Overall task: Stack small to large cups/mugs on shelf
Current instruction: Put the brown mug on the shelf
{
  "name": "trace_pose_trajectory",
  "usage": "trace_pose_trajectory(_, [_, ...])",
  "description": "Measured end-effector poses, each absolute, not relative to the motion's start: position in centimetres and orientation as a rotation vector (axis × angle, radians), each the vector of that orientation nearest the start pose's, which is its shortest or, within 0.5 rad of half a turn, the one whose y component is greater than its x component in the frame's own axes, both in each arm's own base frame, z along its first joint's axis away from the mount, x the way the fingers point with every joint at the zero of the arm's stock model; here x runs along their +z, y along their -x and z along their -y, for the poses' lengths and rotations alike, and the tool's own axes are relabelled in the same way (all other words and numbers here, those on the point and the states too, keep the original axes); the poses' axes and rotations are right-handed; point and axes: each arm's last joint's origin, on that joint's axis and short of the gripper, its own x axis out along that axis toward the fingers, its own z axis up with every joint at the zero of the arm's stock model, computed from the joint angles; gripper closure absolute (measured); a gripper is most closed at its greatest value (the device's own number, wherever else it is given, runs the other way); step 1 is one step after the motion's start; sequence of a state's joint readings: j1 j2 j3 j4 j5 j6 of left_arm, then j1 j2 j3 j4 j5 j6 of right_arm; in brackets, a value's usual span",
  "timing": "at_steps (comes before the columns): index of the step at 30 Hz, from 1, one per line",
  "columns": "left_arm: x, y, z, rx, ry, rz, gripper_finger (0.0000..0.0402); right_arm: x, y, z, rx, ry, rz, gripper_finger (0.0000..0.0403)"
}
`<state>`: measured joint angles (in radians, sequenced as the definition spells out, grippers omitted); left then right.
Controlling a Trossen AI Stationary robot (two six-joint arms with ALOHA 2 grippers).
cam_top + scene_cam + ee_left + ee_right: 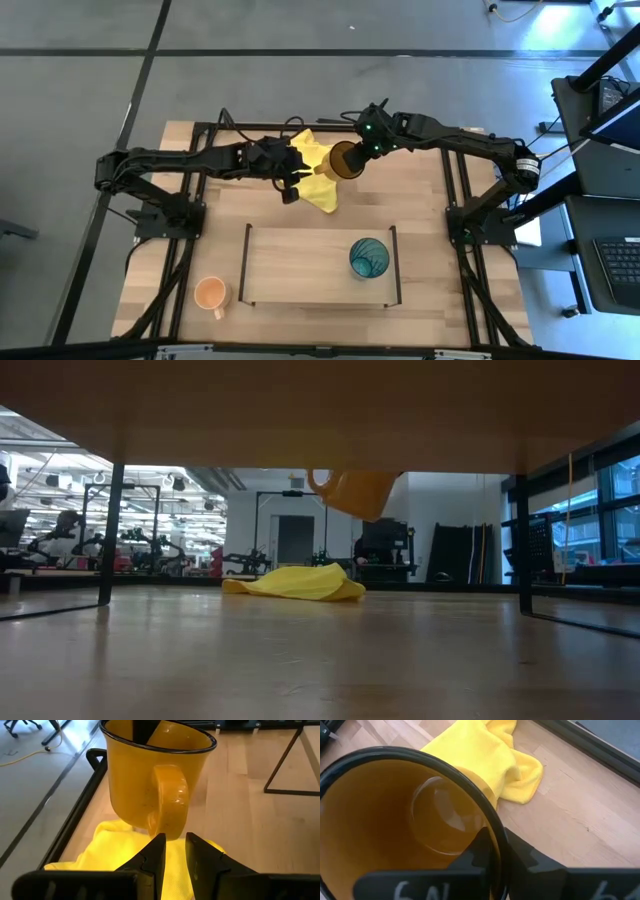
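Amber-brown mug [345,160] is held aloft by its rim in the right gripper [366,148], above the yellow cloth [316,178]; the left gripper [174,851], narrowly parted, is positioned just left of its handle.

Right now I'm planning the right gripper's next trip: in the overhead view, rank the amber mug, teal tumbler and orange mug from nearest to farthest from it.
1. Amber mug: clamped by its rim in the right gripper, above the table's far side.
2. Teal tumbler: on the shelf's right end.
3. Orange mug: left of the shelf, near front corner.
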<state>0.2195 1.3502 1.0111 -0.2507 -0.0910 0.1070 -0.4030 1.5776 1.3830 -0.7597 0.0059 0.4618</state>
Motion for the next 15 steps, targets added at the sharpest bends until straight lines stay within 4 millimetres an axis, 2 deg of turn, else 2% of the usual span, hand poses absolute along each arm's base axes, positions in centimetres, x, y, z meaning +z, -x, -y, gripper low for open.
trace_pose_trajectory(7, [28.30,-28.63,-6.64,0.270,-0.037,-0.595,0.0328,30.01,-30.32,12.95,-0.591,-0.608,-0.845,0.0377])
trace_pose_trajectory(15, [28.48,-28.72,-6.75,0.306,-0.042,-0.575,0.0274,30.01,-30.32,12.93,-0.592,-0.609,-0.844,0.0371])
